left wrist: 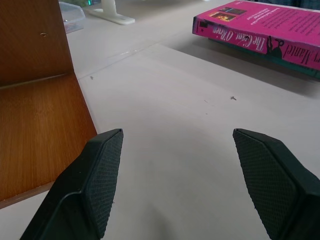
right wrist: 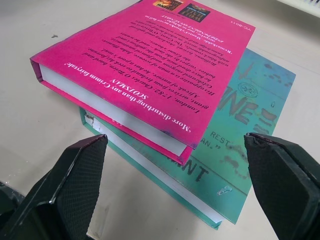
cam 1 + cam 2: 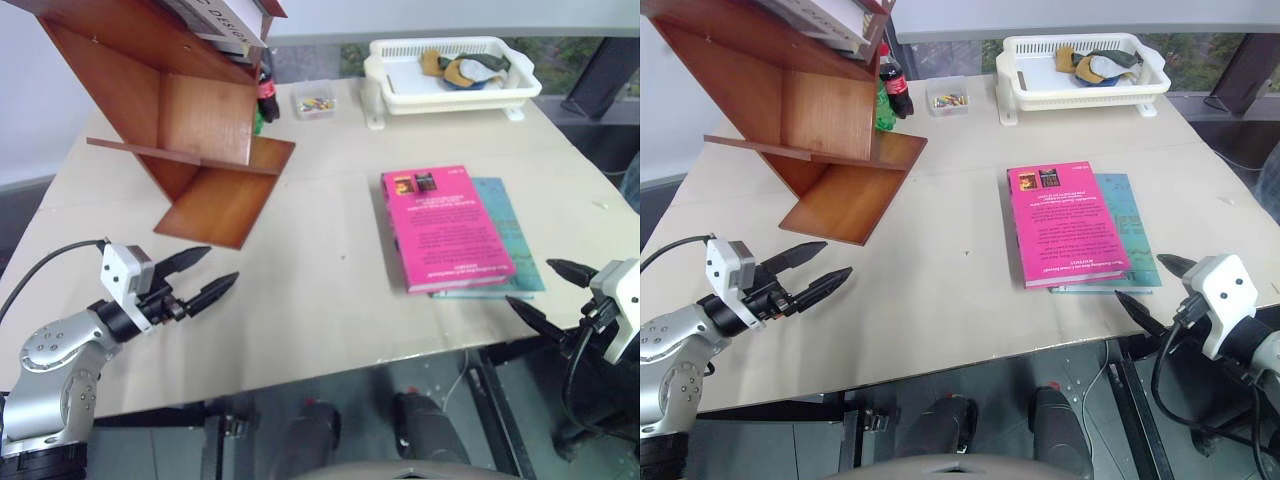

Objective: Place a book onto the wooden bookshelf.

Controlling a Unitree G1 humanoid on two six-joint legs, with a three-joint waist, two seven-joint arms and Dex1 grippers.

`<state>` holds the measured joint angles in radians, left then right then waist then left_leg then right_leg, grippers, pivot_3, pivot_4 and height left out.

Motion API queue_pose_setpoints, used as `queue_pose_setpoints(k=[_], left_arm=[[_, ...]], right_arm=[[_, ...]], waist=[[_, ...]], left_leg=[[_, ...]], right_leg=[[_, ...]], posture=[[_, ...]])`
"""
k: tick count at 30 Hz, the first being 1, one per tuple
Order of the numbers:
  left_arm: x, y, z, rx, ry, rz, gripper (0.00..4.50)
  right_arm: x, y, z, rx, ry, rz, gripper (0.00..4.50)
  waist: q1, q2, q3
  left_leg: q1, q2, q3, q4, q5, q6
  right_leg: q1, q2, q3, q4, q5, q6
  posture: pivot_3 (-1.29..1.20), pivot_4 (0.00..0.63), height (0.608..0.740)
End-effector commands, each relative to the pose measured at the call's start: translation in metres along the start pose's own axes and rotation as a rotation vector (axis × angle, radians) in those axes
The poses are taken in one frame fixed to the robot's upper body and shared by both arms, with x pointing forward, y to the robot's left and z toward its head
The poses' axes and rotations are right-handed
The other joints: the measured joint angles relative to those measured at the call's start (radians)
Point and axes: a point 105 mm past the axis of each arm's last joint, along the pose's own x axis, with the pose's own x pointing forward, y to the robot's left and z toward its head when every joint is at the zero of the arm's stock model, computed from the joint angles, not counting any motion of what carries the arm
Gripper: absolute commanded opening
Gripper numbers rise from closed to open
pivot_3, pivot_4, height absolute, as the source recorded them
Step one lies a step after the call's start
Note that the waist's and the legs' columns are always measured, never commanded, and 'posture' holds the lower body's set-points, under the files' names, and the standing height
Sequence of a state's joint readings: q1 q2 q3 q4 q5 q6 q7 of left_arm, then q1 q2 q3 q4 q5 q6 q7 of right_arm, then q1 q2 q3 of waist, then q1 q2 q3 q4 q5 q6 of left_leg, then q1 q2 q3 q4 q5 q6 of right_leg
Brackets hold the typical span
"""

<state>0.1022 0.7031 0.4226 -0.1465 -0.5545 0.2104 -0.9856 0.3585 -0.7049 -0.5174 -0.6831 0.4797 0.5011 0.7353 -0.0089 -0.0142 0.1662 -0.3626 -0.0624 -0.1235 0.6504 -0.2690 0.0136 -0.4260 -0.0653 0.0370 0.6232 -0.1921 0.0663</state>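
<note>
The pink book (image 3: 445, 228) lies flat on the teal book (image 3: 515, 235) at the bench's (image 3: 320, 290) three o'clock, ungrasped—the right claw (image 2: 180, 195), spread wide, must be closed on its near corner, while the left claw (image 3: 205, 275) waits open below the wooden bookshelf (image 3: 170, 120) at ten o'clock.

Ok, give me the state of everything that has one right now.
pink book: flat on the table, stacked on the teal book, not gripped
wooden bookshelf: tilted, white books on top
white basket: upright, holding small items
left claw: open, empty
right claw: open, empty
</note>
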Motion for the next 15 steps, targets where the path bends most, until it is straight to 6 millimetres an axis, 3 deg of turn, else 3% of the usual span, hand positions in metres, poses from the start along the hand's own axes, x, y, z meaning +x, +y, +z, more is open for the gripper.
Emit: queue_pose_setpoints(k=[1,10,15], left_arm=[[0.002,-0.001,0.011,0.032,-0.015,-0.019,3.75],[0.032,-0.017,0.024,0.073,-0.045,-0.107,3.75],[0.050,-0.033,0.033,-0.068,-0.016,-0.198,3.75]], right_arm=[[-0.001,-0.005,0.008,-0.047,-0.025,-0.015,4.50],[0.009,0.006,0.014,-0.038,-0.068,-0.009,4.50],[0.014,0.023,0.019,-0.060,-0.086,0.043,4.50]], waist=[[0.000,0.000,0.000],[0.002,0.000,0.001],[0.000,-0.001,0.001]], left_leg=[[0.000,0.000,0.000,0.000,0.000,0.000],[0.000,0.000,0.000,0.000,0.000,0.000],[0.000,0.000,0.000,0.000,0.000,0.000]], right_leg=[[0.000,0.000,0.000,0.000,0.000,0.000],[0.000,0.000,-0.001,0.000,0.001,0.001],[0.000,0.000,0.000,0.000,0.001,0.002]], posture=[[0.00,0.150,0.740],[0.00,0.150,0.740],[0.00,0.150,0.740]])
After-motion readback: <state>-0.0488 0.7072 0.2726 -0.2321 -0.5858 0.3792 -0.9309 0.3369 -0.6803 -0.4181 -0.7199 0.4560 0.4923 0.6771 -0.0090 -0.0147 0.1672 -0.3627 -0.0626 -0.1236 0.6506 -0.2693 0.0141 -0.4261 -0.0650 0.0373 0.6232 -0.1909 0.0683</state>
